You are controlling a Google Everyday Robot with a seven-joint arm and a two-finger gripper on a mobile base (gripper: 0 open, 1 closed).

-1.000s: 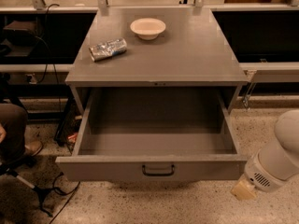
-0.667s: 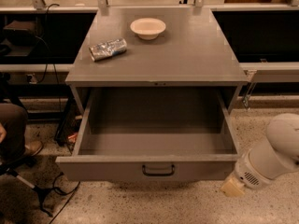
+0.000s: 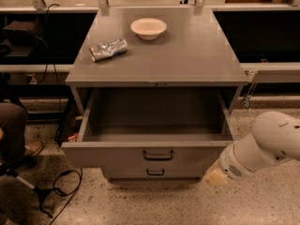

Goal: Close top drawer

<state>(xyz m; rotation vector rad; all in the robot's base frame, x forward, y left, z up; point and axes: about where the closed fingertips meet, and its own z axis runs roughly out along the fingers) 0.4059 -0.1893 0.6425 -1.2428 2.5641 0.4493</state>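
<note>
The top drawer (image 3: 108, 156) of the grey metal cabinet is pulled far out, and its inside looks empty. Its front panel has a small black loop handle (image 3: 158, 154) at the centre. My white arm (image 3: 265, 146) comes in from the lower right. The gripper (image 3: 215, 176) is at its yellowish tip, low by the right end of the drawer's front panel, just in front of it and below its top edge.
On the cabinet top (image 3: 197, 55) stand a white bowl (image 3: 148, 28) and a crushed silver can (image 3: 108, 49). A lower drawer's black handle (image 3: 155, 172) shows under the open one. A person's leg and shoe (image 3: 18, 139) and floor cables (image 3: 61, 191) are at the left.
My arm and gripper have moved left and in toward the cabinet, closer to the right end of the drawer front. The drawer has moved partly in.
</note>
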